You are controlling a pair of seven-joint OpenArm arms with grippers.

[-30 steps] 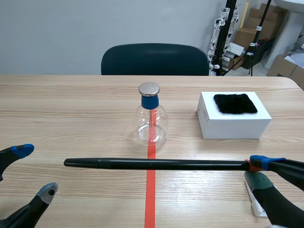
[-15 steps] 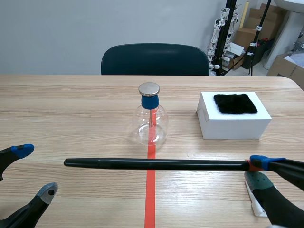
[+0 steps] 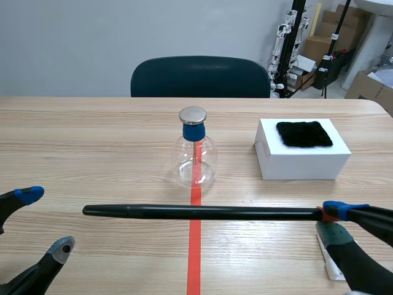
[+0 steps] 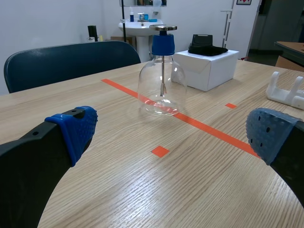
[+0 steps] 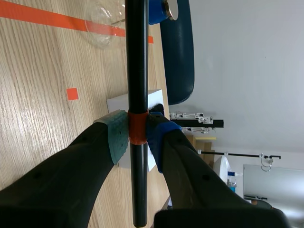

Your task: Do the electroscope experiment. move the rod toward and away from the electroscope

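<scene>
**Approach the cap, don't touch**

Right jaws clamp the long black rod (image 3: pixel 202 212), held level on the robot's side of the clear glass electroscope flask (image 3: pixel 195 161). Left jaws stand open, empty. Ease it slowly toward the metal cap (image 3: pixel 193 115).

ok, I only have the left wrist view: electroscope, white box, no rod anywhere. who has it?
Observer: The right gripper is shut on the black rod, at its orange band.
Operator: how's it lying relative to the electroscope?
Observer: In the scene view it runs level, crossways over the red tape line, on the robot's side of the electroscope. They look apart, with table showing between them.
Operator: is the tip near the metal cap?
Observer: No. The rod's free end sits past the tape line on the left arm's side, off to the side of the metal cap.
</scene>
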